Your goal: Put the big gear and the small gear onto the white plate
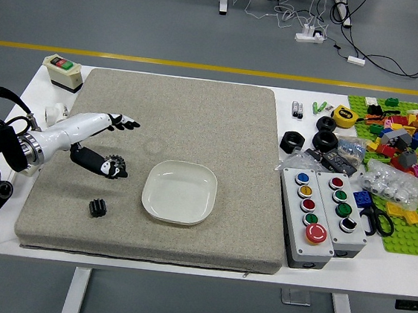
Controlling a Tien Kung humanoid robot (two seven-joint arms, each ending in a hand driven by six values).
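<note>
Reaches w/ L hand [88, 129] over L edge of gray mat [198, 118], atop white table [130, 263]. Holds fingers spread wide, w/ a clear gap btwn the upper ones, pointing twd mat's R edge, and the lower digit, angled twd near edge. Grips nothing btwn them, as far as can be seen. Has big gear [118, 163] right at tip of lower digit, partly hidden; can't tell if touching. Shows small gear [97, 207] apart from hand, on mat nr its near L corner. Puts white plate [180, 191] R of both gears, closer to mat's near edge than far edge, w/ neither gear on it. Displays, past mat's R edge, gray box w/ red stop button [315, 233] and colored buttons, plus 2nd button box [346, 243] alongside. Adds black scissors [379, 220] just R of boxes, and, twd table's far edge, black wheels [291, 141] and yellow tape measure [344, 116]. Includes green baseplates [409, 245] by table's R edge, w/ bldg bricks [401, 139] in mixed colors. Also shows beige device [62, 74] w/ green and red top, at mat's far L corner.
</note>
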